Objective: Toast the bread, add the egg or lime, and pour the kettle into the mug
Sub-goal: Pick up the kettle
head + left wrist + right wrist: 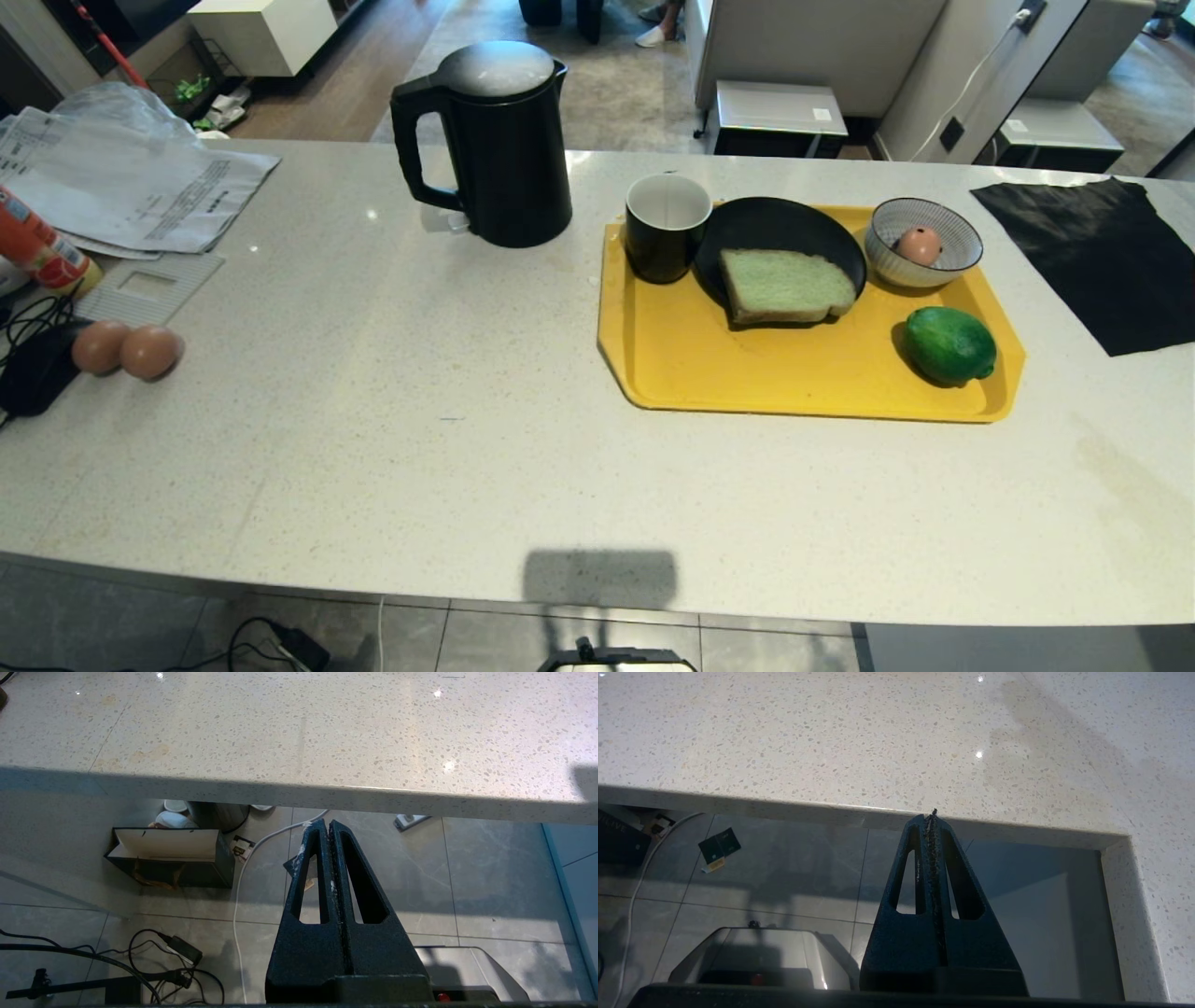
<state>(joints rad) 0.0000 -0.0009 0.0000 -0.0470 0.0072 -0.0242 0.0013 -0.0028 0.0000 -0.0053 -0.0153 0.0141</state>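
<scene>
Bright, even overhead light. Small glare points on the table (299, 728). Soft short shadows beside the kettle (495, 140) and lime (950, 344). All views sharp; floor under the table dimmer.

Speckled white counter (392, 448), black kettle (495, 140), yellow tray (728, 373), two eggs (126, 348), papers (131, 191), black cloth (1102, 252)
</scene>
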